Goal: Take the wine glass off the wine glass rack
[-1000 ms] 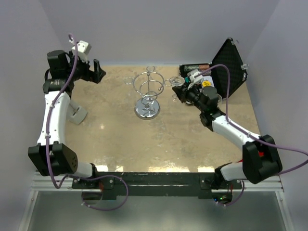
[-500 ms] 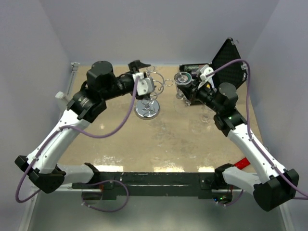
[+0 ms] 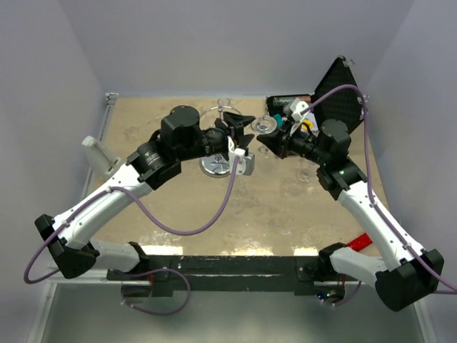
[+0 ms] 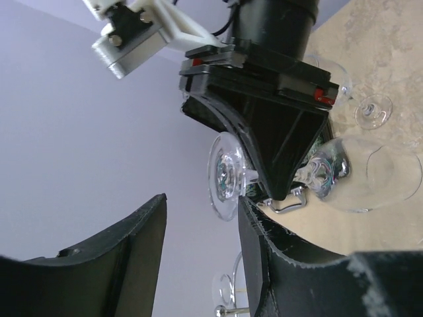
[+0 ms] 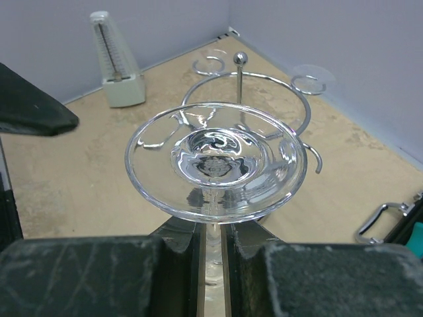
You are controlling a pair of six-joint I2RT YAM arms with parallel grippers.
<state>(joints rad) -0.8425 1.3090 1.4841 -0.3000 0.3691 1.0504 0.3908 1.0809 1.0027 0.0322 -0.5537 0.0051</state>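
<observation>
My right gripper (image 3: 275, 139) is shut on the stem of the wine glass (image 3: 265, 126) and holds it in the air to the right of the wine glass rack (image 3: 213, 168). In the right wrist view the glass's round foot (image 5: 215, 162) faces the camera above the closed gripper (image 5: 213, 231), with the chrome rack (image 5: 264, 86) behind it. My left gripper (image 3: 243, 136) is open and empty, pointing at the glass from the left. In the left wrist view the glass's foot (image 4: 225, 175) sits just beyond the open gripper (image 4: 201, 211). The left arm hides part of the rack.
A second glass foot (image 5: 312, 76) hangs in a rack loop. Another glass (image 4: 370, 109) rests on the table in front of the right gripper. An open black case (image 3: 343, 89) stands at the back right. A metronome (image 3: 100, 153) stands at the left.
My left arm has swung from the far left across the rack to face the right gripper. The right gripper keeps hold of the glass and has shifted a little.
</observation>
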